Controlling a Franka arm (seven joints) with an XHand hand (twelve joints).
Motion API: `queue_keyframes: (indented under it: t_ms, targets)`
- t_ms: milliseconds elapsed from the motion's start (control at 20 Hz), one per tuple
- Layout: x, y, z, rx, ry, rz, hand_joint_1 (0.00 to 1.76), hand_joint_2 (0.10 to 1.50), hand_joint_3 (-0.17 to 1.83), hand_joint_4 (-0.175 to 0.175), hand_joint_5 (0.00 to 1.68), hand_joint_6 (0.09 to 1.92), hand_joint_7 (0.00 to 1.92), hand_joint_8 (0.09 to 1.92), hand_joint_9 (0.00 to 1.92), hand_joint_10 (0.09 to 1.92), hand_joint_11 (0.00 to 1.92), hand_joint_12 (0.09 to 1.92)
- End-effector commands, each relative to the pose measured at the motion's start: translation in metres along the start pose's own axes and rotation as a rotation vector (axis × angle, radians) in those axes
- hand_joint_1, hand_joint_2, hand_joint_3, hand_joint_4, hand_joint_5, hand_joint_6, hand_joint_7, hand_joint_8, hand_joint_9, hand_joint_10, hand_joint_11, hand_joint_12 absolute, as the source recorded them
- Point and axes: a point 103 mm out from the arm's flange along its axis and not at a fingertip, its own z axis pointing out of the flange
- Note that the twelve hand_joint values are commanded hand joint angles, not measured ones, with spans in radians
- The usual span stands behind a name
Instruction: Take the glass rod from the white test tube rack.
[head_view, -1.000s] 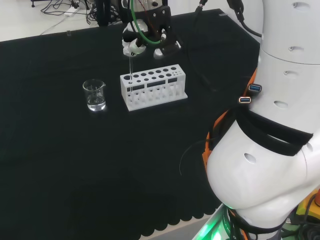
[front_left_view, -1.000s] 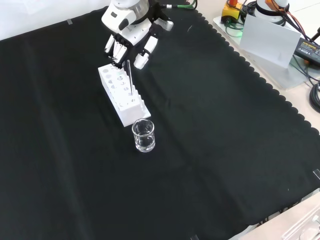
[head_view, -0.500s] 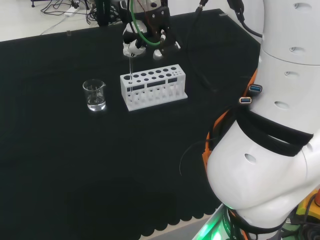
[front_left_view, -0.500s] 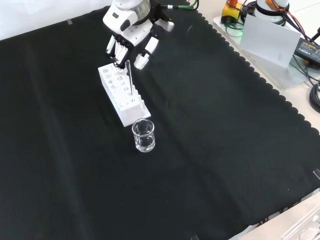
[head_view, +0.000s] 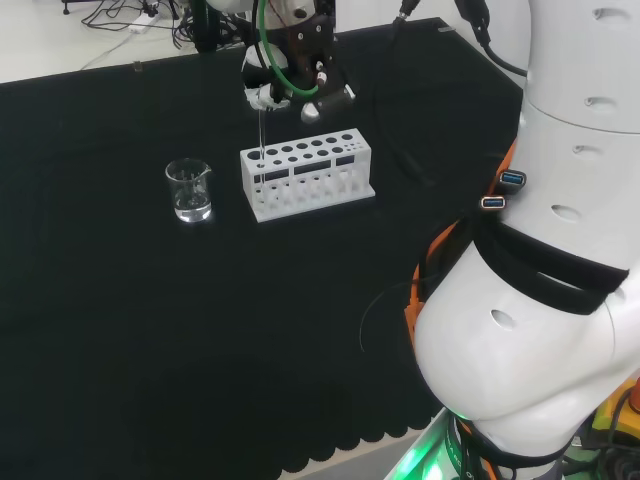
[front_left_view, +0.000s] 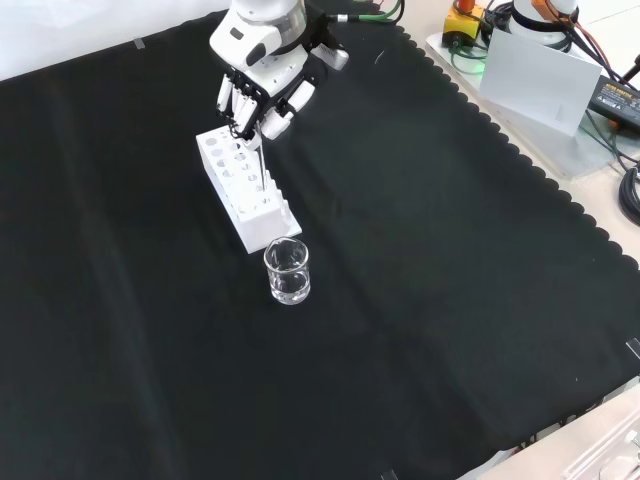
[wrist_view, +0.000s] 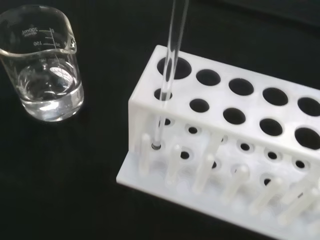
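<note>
The white test tube rack (head_view: 306, 177) (front_left_view: 246, 190) stands mid-bench. A thin clear glass rod (head_view: 261, 131) (front_left_view: 258, 156) rises upright from the rack's end hole nearest the beaker. The hand (head_view: 291, 83) (front_left_view: 257, 84) hangs right above that end, its fingers curled round the rod's top. In the wrist view the rod (wrist_view: 170, 62) passes down through a corner hole of the rack (wrist_view: 227, 150), and its lower tip sits low inside, near the base.
A small glass beaker (head_view: 189, 190) (front_left_view: 287, 271) (wrist_view: 42, 65) with some clear liquid stands just off the rack's end, close to the rod. Black cloth (front_left_view: 450, 300) spreads around both. The arm's white links (head_view: 560, 250) rise at the head view's right.
The hand has risen a little above the rack, its fingers closing on the rod, which still stands in place. Rack and beaker stand where they were.
</note>
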Motion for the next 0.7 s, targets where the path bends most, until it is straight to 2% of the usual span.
queue_keyframes:
  t_ms: [50, 100, 200, 350, 450, 550, 700]
  targets:
    - [0.007, 0.006, 0.0, -0.163, 0.003, -0.016, 1.06, 1.28, -0.04, -0.174, 0.71, 1.39, 0.96, 0.95, 1.17, 0.75, 1.12, 1.08]
    - [0.008, 0.005, 0.0, -0.202, -0.002, -0.016, 1.12, 1.26, -0.05, -0.138, 0.73, 1.35, 0.97, 1.04, 1.21, 0.77, 1.25, 1.01]
    - [0.008, 0.004, 0.001, -0.286, 0.004, -0.018, 1.2, 1.25, -0.13, -0.111, 0.78, 1.24, 1.0, 1.12, 1.28, 0.85, 1.43, 0.85]
    - [0.01, 0.0, -0.002, -0.43, 0.041, -0.028, 1.26, 1.19, -0.17, -0.151, 0.92, 1.0, 1.11, 1.03, 1.38, 0.94, 1.51, 0.8]
    - [0.014, -0.003, -0.006, -0.493, 0.031, -0.036, 1.29, 1.14, -0.17, -0.169, 1.02, 0.82, 1.19, 0.92, 1.45, 0.93, 1.53, 0.83]
    - [0.016, -0.007, -0.013, -0.522, 0.022, -0.034, 1.31, 1.11, -0.17, -0.175, 1.12, 0.65, 1.26, 0.81, 1.53, 0.87, 1.55, 0.83]
    - [0.018, -0.012, -0.028, -0.532, 0.012, -0.028, 1.32, 1.07, -0.17, -0.175, 1.23, 0.44, 1.34, 0.67, 1.59, 0.76, 1.57, 0.8]
